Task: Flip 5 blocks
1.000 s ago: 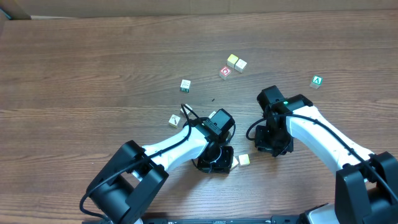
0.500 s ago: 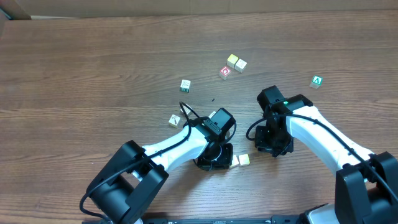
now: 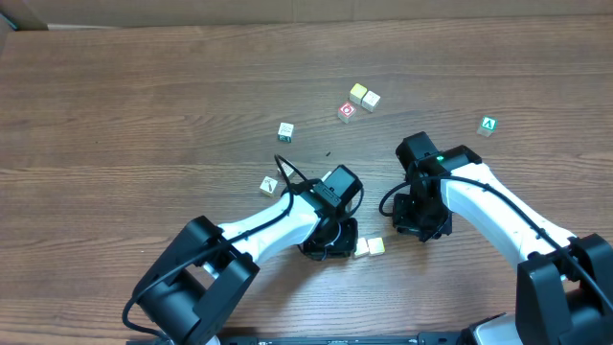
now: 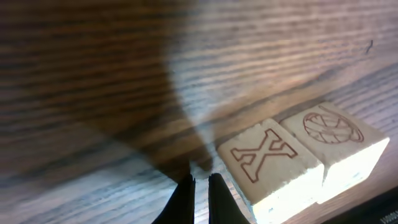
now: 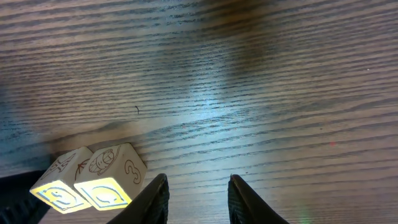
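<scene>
Two pale blocks (image 3: 362, 249) (image 3: 376, 246) lie side by side near the front edge. In the left wrist view they show an X face (image 4: 268, 158) and a ball mark (image 4: 336, 134). My left gripper (image 3: 332, 241) (image 4: 200, 183) is shut on nothing, its tips on the wood just left of the X block. My right gripper (image 3: 421, 226) (image 5: 198, 186) stands open over bare wood, right of the same pair (image 5: 62, 177) (image 5: 112, 174). More pale blocks lie farther off: one at the left (image 3: 269, 186), one mid-table (image 3: 285, 131), and a touching pair at the back (image 3: 357, 92) (image 3: 371, 100).
A red-faced cube (image 3: 347, 111) sits just in front of the back pair. A green cube with a white A (image 3: 488, 125) lies at the far right. The wooden table (image 3: 144, 115) stretches left and back. A dark cable loops off the left arm (image 3: 285, 172).
The left gripper has edged slightly back, so the block beside it shows more fully in the overhead view. The right arm has not moved.
</scene>
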